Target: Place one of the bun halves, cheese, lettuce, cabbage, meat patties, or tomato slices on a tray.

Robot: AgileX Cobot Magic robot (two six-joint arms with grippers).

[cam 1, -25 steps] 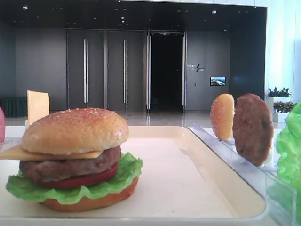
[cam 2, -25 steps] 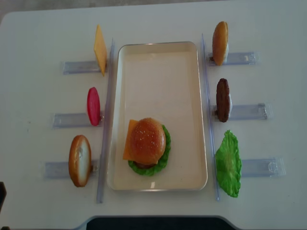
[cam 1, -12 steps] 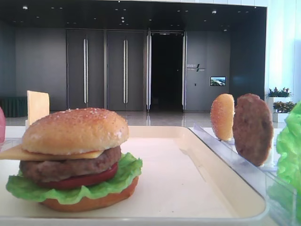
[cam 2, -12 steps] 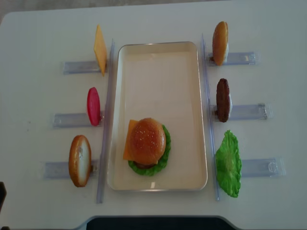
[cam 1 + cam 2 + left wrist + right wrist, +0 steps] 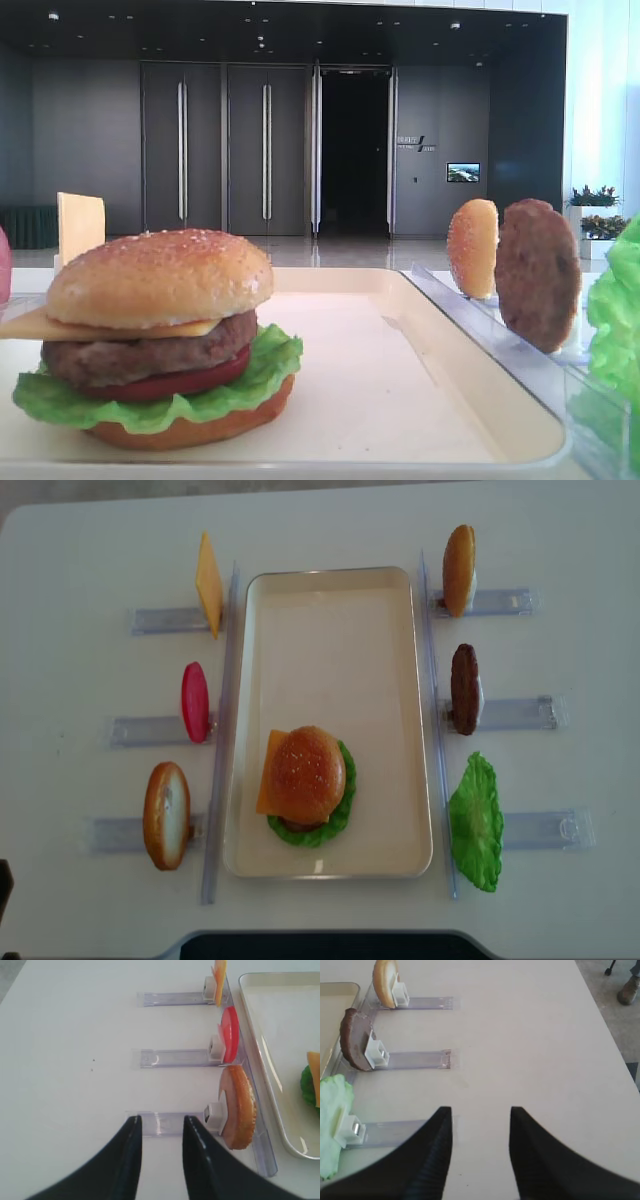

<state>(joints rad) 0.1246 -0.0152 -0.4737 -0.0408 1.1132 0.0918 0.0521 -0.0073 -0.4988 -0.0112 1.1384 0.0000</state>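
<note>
On the far left, the left gripper (image 5: 160,1127) hangs over the white table (image 5: 80,670), partly open, holding nothing. Next come the cheese (image 5: 208,584), a tomato slice (image 5: 195,702) and a bun half (image 5: 166,815), each standing in a clear rack. The tray (image 5: 330,630) in the middle holds a whole burger (image 5: 305,783). Then come another bun (image 5: 459,569), a patty (image 5: 464,688) and lettuce (image 5: 476,823). The right gripper (image 5: 481,1120) is partly open and holds nothing.

Ahead and left of our right gripper (image 5: 480,1152) stand lettuce (image 5: 331,1130), patty (image 5: 353,1039) and bun (image 5: 385,982); the tray (image 5: 420,730) lies beyond them, burger (image 5: 305,785) inside.
</note>
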